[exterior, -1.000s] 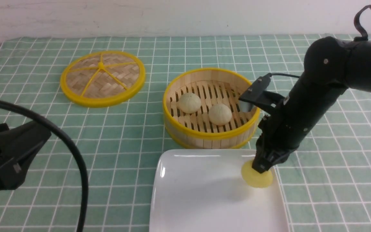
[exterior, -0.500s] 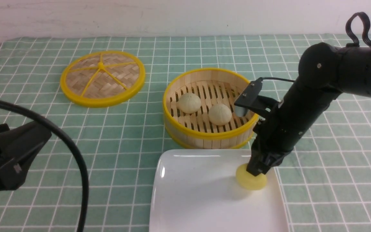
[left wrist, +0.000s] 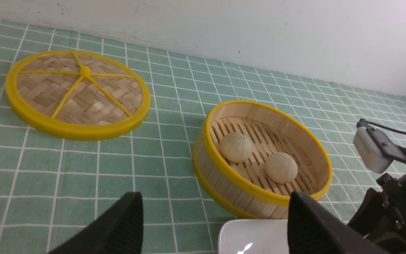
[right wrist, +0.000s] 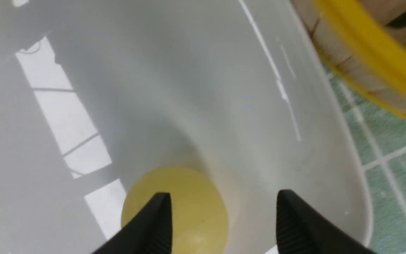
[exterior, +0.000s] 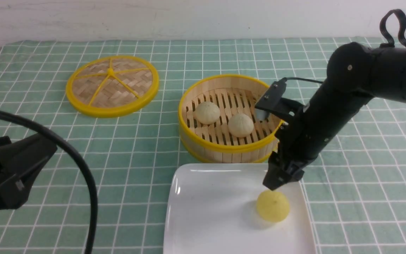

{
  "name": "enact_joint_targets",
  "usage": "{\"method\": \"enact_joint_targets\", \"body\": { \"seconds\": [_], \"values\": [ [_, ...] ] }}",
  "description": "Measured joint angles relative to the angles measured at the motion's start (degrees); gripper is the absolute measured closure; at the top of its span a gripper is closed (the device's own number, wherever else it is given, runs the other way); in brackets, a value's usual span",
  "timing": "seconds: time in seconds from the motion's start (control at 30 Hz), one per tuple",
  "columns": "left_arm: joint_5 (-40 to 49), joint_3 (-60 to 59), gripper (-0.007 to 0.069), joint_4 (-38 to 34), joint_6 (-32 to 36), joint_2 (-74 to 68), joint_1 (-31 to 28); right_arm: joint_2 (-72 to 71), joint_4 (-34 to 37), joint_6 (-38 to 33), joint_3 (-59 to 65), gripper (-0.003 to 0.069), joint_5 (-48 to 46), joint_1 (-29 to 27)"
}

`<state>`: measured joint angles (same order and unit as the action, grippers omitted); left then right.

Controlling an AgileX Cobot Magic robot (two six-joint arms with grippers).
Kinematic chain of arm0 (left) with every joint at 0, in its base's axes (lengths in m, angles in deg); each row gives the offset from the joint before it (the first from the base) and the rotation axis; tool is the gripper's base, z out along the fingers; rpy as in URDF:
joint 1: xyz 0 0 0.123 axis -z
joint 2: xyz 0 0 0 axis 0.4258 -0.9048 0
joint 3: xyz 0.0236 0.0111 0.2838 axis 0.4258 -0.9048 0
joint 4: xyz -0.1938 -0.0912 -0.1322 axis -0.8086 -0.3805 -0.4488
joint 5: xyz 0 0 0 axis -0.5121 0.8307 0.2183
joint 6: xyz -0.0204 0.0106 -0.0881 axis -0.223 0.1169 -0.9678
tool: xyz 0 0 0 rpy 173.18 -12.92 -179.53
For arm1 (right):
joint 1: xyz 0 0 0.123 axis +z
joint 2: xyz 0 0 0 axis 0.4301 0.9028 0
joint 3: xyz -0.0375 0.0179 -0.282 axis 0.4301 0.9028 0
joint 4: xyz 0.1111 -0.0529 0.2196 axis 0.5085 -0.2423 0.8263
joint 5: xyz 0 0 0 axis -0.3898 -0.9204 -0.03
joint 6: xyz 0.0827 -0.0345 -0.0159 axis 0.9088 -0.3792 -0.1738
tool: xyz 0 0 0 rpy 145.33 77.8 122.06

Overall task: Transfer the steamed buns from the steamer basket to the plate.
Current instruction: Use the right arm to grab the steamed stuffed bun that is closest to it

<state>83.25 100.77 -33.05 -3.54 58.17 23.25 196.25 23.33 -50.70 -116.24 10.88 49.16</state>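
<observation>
No writing, label, brand, number or sign can be read in any of the views — every surface that shows is plain.

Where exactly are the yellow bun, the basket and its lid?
yellow bun (exterior: 272, 206), front view, middle of its dome.
steamer basket (exterior: 224, 156), front view, near side of its slatted wall.
lid (exterior: 112, 85), front view, woven top near its middle.
</observation>
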Motion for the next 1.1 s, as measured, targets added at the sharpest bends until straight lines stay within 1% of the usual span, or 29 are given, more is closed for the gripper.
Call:
{"method": "enact_joint_targets", "body": {
  "seconds": [0.1, 0.17, 0.33, 0.53, 0.63, 0.8, 0.93, 1.07, 1.1],
  "values": [
    [0.0, 0.0, 0.0081, 0.0, 0.0, 0.0, 0.0, -1.52, 0.0, 0.35, -4.46, 0.0235, -0.89, 0.0],
    [0.0, 0.0, 0.0081, 0.0, 0.0, 0.0, 0.0, -3.48, 0.0, 1.81, -8.23, 0.0233, -2.16, 0.0],
    [0.0, 0.0, 0.0081, 0.0, 0.0, 0.0, 0.0, -7.35, -0.11, 2.89, -15.19, 0.0232, -2.62, 0.0],
    [0.0, 0.0, 0.0081, 0.0, 0.0, 0.0, 0.0, -8.75, -2.63, 5.52, -20.79, 0.023, -3.83, 0.0],
    [0.04, 0.0, 0.0081, 0.0, 0.0, 0.0, 0.0, -8.26, -5.17, 8.4, -21.05, 0.023, -3.77, 0.0],
    [0.04, 0.0, 0.0081, 0.0, 0.0, 0.0, 0.0, -6.79, -7.36, 11.62, -21.49, 0.023, -1.96, 0.0],
    [0.18, 0.0, 0.0081, 0.0, 0.0, 0.0, 0.0, -1.82, -9.94, 14.64, -27.45, 0.023, -2.45, 0.0],
    [0.35, 0.0, 0.0081, 0.0, 0.0, 0.0, 0.0, 5.21, -10.62, 17.15, -35.83, 0.023, -6.31, 0.0],
    [0.35, 0.0, 0.0081, 0.0, 0.0, 0.0, 0.0, 5.21, -10.62, 17.26, -36.27, 0.023, -6.62, 0.0]
  ]
}}
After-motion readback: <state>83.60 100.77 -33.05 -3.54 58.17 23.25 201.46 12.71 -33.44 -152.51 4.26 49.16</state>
